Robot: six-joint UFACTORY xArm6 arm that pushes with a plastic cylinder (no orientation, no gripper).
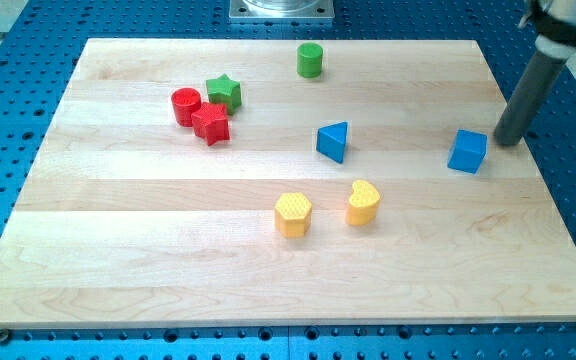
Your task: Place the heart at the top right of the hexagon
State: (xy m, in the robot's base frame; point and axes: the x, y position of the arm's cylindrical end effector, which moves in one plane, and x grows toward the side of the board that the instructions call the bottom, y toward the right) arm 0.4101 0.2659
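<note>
The yellow heart (363, 203) lies near the board's middle, just right of the yellow hexagon (293, 214) and slightly higher, with a small gap between them. My tip (506, 139) rests on the board at the view's right, close to the upper right of the blue cube (467, 151). The tip is far to the right of the heart and above it.
A blue triangle (334, 141) sits above the heart. A green cylinder (310, 60) stands near the top edge. A red cylinder (185, 106), red star (211, 124) and green star (224, 92) cluster at the upper left. The wooden board (118, 260) lies on a blue perforated table.
</note>
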